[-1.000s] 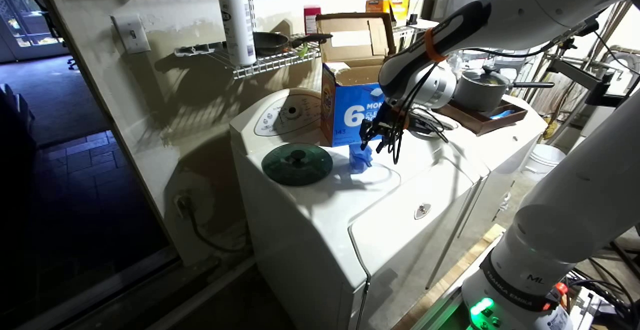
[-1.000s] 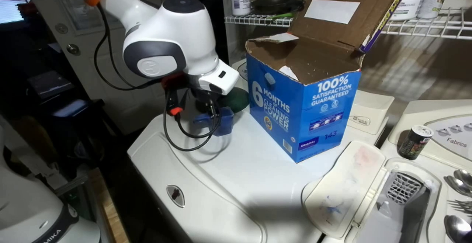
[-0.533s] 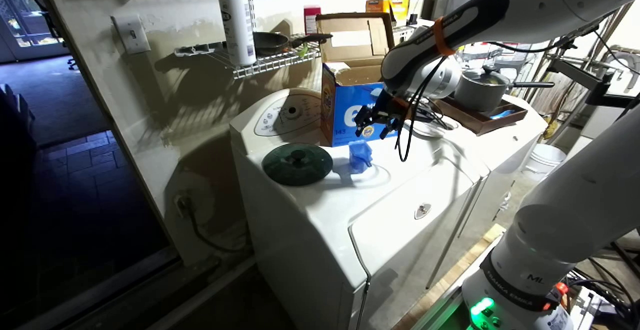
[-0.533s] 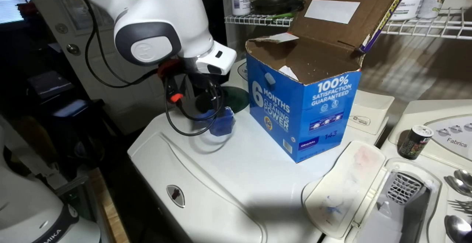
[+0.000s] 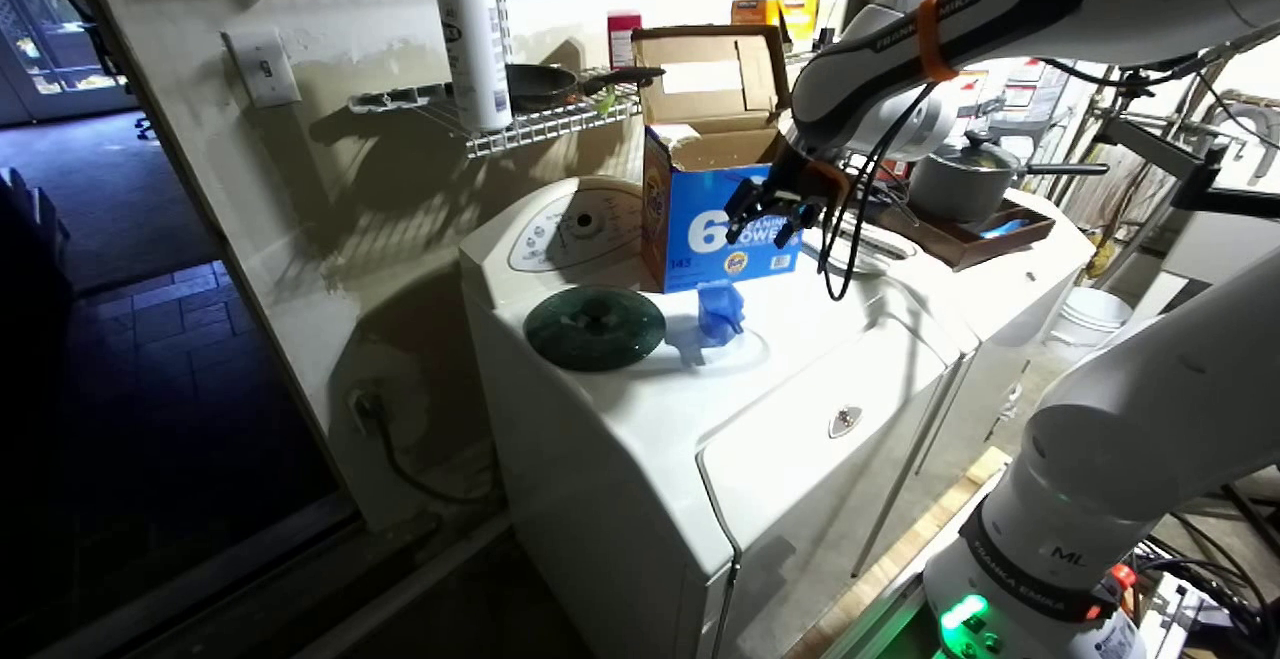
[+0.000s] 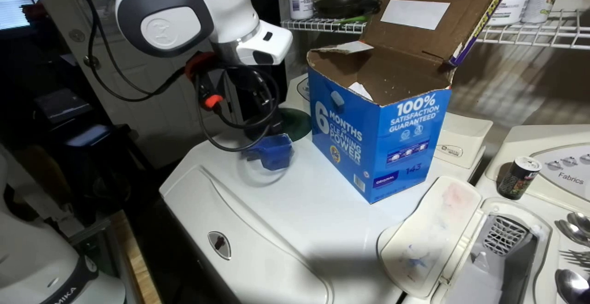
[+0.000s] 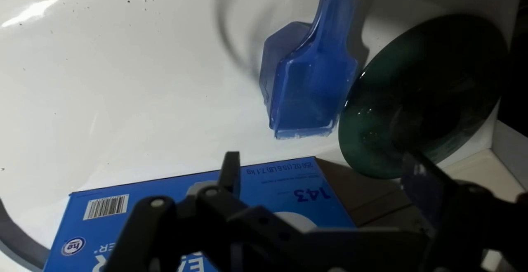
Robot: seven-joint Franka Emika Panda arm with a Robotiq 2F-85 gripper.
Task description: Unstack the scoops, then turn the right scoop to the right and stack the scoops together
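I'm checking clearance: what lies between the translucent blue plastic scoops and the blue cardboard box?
The wrist view shows only a bare strip of white appliance top between scoops and box.

White appliance top (image 6: 322, 209), blue scoops (image 7: 315, 90) touching each other, dark green lid (image 5: 595, 331), open blue cardboard box (image 6: 380, 128)

Streaked shadows (image 5: 410, 209) cross a pale, patchy wall (image 5: 300, 179) bearing a wire shelf (image 5: 550, 129). The tiled floor (image 5: 160, 319) lies dim and bluish. A window (image 6: 11, 8) glows.
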